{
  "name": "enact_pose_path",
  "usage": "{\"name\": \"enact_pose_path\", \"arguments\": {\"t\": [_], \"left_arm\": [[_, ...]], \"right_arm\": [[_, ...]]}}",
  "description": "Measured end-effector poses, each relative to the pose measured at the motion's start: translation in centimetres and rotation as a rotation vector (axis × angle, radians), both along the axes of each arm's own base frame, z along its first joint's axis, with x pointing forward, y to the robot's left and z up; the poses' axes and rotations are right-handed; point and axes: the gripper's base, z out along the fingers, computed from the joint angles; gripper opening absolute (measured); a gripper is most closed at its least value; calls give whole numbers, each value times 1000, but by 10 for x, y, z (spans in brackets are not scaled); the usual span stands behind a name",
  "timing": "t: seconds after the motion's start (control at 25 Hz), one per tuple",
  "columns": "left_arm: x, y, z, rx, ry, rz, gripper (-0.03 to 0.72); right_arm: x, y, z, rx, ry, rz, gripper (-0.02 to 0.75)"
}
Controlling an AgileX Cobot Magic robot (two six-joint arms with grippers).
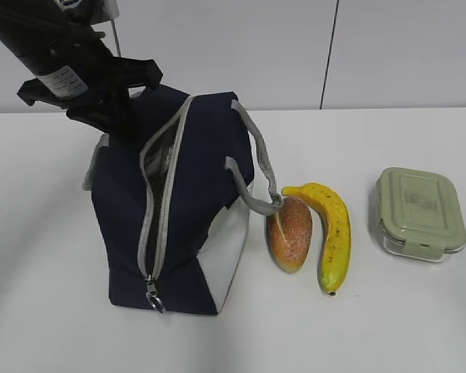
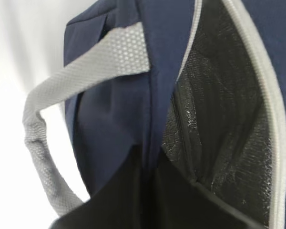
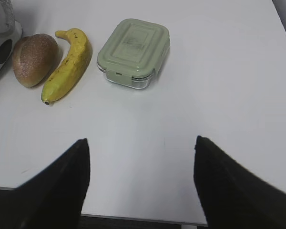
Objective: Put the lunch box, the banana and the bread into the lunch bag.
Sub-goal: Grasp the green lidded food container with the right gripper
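The navy lunch bag (image 1: 179, 210) stands on the table at the left, its zipper open and foil lining (image 2: 219, 119) showing. My left gripper (image 1: 121, 116) is shut on the bag's far upper edge; in the left wrist view navy fabric is pinched between the dark fingers (image 2: 109, 200). The bread (image 1: 289, 233) lies right of the bag, touching a grey handle (image 1: 260, 175). The banana (image 1: 334, 233) lies beside the bread. The lunch box (image 1: 419, 214) with its green lid sits further right. My right gripper (image 3: 140, 140) is open and empty above bare table, well short of the lunch box (image 3: 133, 52).
In the right wrist view the banana (image 3: 69, 62) and the bread (image 3: 35, 59) lie left of the lunch box, with the bag's white side panel (image 3: 0, 52) at the far left. The table's front edge (image 3: 133, 217) runs just under the right gripper.
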Motion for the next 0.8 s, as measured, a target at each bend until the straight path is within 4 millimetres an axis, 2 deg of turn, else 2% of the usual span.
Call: {"name": "enact_pose_path", "arguments": {"t": [0.12,0.8], "left_arm": [[0,0,0,2,-1,0,-1],[0,-1,0,-19,7,3,-3]], "right_arm": [[0,0,0,0,0,0,507],[0,0,0,0,0,0,507]]}}
